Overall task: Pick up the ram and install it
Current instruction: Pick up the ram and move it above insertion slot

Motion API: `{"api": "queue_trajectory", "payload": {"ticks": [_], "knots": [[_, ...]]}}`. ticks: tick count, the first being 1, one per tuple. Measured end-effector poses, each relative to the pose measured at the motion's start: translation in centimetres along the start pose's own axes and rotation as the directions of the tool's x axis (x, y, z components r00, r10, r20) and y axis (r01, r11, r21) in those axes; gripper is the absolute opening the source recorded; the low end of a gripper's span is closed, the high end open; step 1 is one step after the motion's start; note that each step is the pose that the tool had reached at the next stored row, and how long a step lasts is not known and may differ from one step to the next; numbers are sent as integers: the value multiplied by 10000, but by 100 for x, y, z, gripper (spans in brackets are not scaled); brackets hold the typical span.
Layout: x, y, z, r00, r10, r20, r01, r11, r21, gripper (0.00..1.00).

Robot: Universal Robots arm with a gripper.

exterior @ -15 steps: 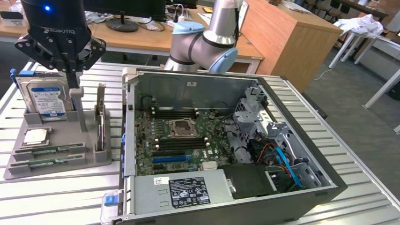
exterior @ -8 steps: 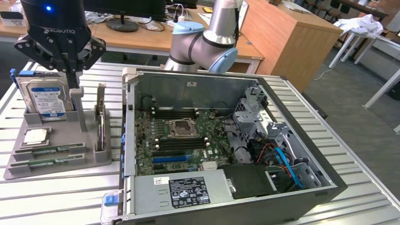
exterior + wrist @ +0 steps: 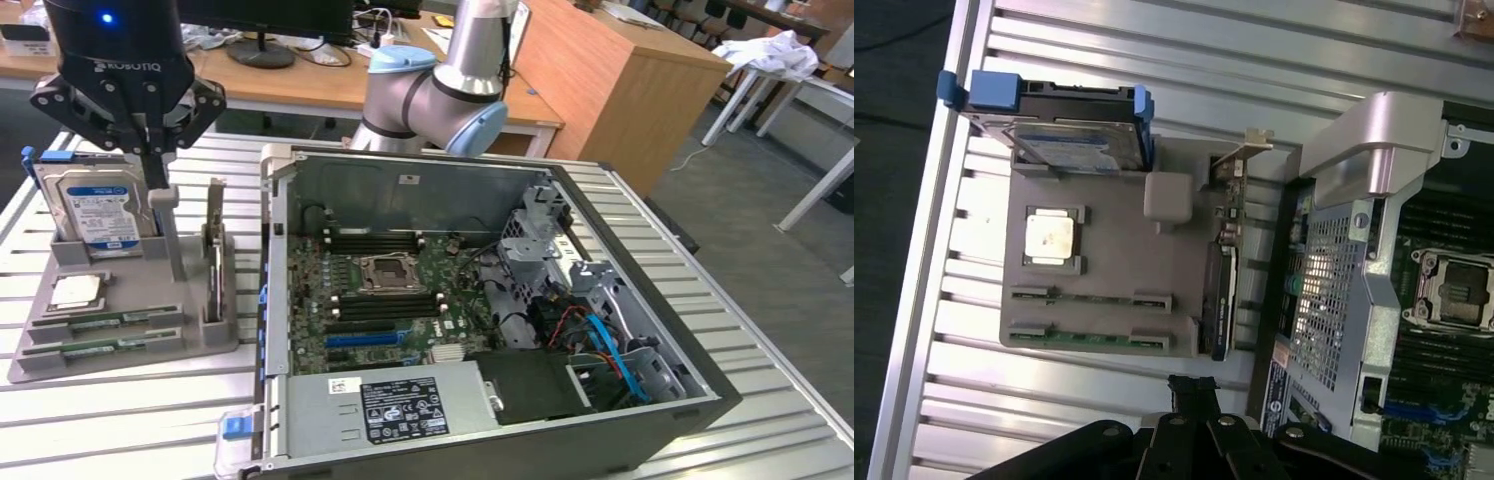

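Observation:
Two ram sticks (image 3: 96, 322) stand on edge in slots at the front of a grey holder (image 3: 180, 335) on the exterior view's left. The wrist view shows the same ram sticks (image 3: 1089, 298) as thin green strips in the holder (image 3: 1119, 255). My gripper (image 3: 144, 155) hangs above the back of the holder, near the upright hard drive, well above the sticks. Its fingers (image 3: 1194, 392) are shut with nothing between them. The open computer case (image 3: 627, 260) lies beside the holder, its motherboard (image 3: 380, 300) with dark memory slots facing up.
On the holder stand a blue-labelled hard drive (image 3: 100, 210), a silver CPU chip (image 3: 76, 291) and an upright card (image 3: 214, 265). The case's raised wall (image 3: 274, 250) runs right next to the holder. A slatted metal table (image 3: 120, 420) carries everything; wooden desks lie behind.

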State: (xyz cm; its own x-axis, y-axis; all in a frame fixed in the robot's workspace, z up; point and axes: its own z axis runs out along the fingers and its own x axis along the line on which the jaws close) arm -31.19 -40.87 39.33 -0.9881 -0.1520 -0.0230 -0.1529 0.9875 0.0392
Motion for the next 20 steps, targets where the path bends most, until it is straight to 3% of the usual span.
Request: {"api": "queue_trajectory", "payload": {"ticks": [20], "knots": [[1,-6,0,9931,-1175,-49,1175,9931,-5,10]]}}
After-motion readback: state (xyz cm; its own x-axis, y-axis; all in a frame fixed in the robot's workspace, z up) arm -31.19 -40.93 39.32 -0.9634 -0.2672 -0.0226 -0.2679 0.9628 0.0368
